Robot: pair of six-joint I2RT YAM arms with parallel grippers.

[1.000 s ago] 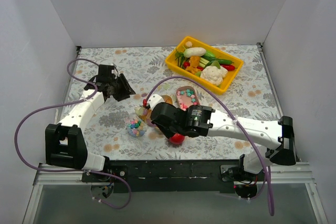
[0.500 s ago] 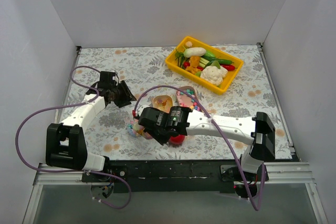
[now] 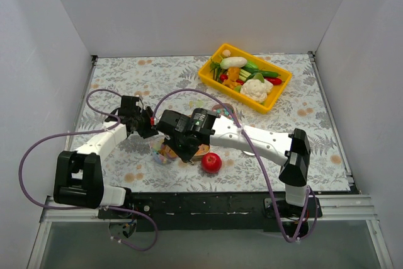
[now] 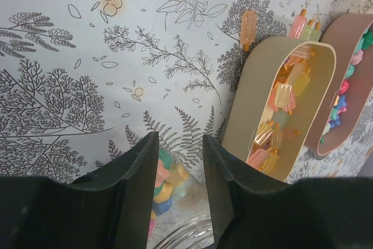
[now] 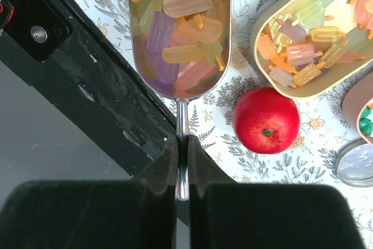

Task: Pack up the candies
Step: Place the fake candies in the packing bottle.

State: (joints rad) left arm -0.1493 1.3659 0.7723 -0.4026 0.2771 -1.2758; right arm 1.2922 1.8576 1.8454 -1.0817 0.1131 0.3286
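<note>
At the desk's near edge, your right gripper is clamping the handle of a scoop heaped with candies, beside a ball. Farther in, your left gripper is hovering, narrowly parted, above a jar.

White table cover with grey line-drawn ferns and branches, plus tan-orange roses here and there. Loads of candies in amber, orange and pale yellow, some pink and lilac too, heaped in a shiny silver scoop. Glossy red ball with a tiny green dot. Then a beige tray and a dusty pink tray with pink and teal bits. Far right, bright yellow bin with a white cauliflower, greens and reds
</note>
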